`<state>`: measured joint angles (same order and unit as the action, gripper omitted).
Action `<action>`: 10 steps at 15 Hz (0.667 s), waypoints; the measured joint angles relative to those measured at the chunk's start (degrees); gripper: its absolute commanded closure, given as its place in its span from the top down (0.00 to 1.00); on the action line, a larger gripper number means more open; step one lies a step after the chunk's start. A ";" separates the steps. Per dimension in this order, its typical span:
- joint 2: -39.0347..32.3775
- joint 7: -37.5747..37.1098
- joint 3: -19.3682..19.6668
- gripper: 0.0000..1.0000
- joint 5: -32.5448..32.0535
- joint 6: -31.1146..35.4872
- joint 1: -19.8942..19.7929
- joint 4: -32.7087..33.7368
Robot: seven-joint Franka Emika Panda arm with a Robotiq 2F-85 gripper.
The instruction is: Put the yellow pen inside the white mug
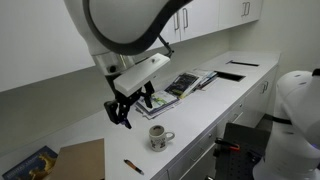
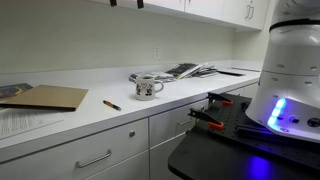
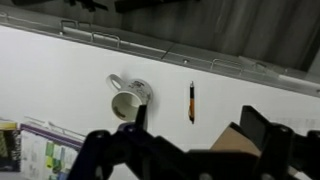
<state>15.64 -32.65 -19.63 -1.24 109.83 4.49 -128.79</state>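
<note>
The white mug (image 1: 160,137) stands upright on the white counter, and also shows in an exterior view (image 2: 146,88) and in the wrist view (image 3: 128,98). The yellow pen (image 1: 133,166) lies flat on the counter a short way from the mug, apart from it. It also shows in an exterior view (image 2: 111,104) and in the wrist view (image 3: 191,102). My gripper (image 1: 122,105) hangs well above the counter, over the mug and pen. In the wrist view its fingers (image 3: 197,125) are spread apart with nothing between them.
A brown cardboard sheet (image 1: 82,160) lies past the pen, with a blue book (image 1: 30,165) beside it. Magazines (image 1: 185,84) lie on the mug's other side. A dark inset panel (image 1: 231,74) is further along. The counter's front edge (image 2: 130,120) is near the mug.
</note>
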 measured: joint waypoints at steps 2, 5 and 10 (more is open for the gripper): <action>-3.96 -2.53 0.05 1.00 -2.58 4.02 -0.11 -0.24; -12.14 -5.33 0.90 1.00 -5.64 14.29 -0.02 -0.60; -25.01 -3.17 5.77 1.00 -5.80 22.57 1.83 1.08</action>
<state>-9.36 -35.82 -13.86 -7.04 132.40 6.32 -127.71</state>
